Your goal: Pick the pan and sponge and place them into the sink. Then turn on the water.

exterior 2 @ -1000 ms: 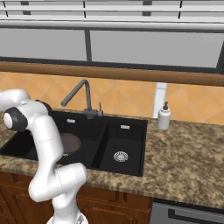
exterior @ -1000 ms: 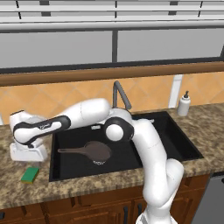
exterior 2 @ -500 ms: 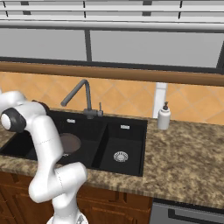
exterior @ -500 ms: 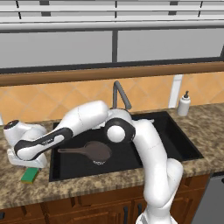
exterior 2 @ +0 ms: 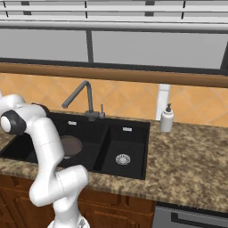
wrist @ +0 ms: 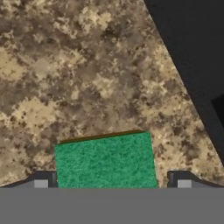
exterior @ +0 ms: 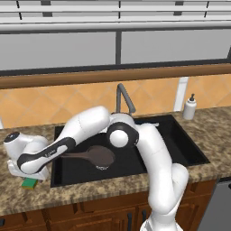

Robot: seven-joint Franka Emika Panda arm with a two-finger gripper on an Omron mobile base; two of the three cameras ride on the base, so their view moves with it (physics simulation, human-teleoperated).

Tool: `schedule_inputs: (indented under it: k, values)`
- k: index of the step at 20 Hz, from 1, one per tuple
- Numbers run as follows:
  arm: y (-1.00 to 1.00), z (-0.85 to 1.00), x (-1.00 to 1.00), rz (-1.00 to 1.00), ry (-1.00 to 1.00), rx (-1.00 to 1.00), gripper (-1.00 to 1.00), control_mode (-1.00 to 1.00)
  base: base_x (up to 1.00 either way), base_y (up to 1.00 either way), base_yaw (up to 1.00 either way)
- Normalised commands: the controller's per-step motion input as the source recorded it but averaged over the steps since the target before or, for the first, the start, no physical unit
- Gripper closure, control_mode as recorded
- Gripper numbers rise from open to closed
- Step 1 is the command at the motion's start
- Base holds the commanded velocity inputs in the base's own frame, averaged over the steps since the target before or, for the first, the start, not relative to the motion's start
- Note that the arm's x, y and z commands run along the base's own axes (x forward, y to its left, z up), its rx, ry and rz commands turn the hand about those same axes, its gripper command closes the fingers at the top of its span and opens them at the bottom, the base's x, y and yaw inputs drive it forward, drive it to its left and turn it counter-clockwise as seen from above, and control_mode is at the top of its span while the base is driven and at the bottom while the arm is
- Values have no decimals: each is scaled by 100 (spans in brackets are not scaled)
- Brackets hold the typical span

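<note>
The green sponge (wrist: pixel 105 161) lies flat on the speckled counter, left of the black sink (exterior: pixel 180 140). My gripper (wrist: pixel 111 183) is open, with one fingertip (wrist: pixel 41 181) on each side of the sponge and the sponge between them. In the left base view the hand (exterior: pixel 27 173) hangs right over the sponge (exterior: pixel 30 183). The dark brown pan (exterior: pixel 100 155) rests in the wide basin, handle pointing left; it is also seen in the right base view (exterior 2: pixel 71 146). The water is out of view: nothing streams from the grey faucet (exterior: pixel 124 97).
A white soap bottle (exterior: pixel 190 107) stands on the counter right of the sink. The narrower basin has a silver drain (exterior 2: pixel 122 159). The sink's rim (wrist: pixel 192 52) runs close to the sponge. An orange tiled wall rises behind the counter.
The hand has come down and slightly left onto the sponge. The pan and the sponge have not moved.
</note>
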Motion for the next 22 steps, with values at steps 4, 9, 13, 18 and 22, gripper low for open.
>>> schedule_inputs:
  k: [4, 9, 13, 18, 22]
  values:
    - [7, -27, 0, 0, -3, -1, -100, -100, 0, 0, 0]
    - [14, -59, -1, 0, -2, -6, 100, -100, 0, 0, 0]
    - [2, -81, -11, 0, -1, -4, 100, -100, 0, 0, 0]
    - [0, -81, -26, -2, -15, -1, 100, -100, 0, 0, 0]
    - [-6, -55, -36, -31, -24, 2, 100, -100, 0, 0, 0]
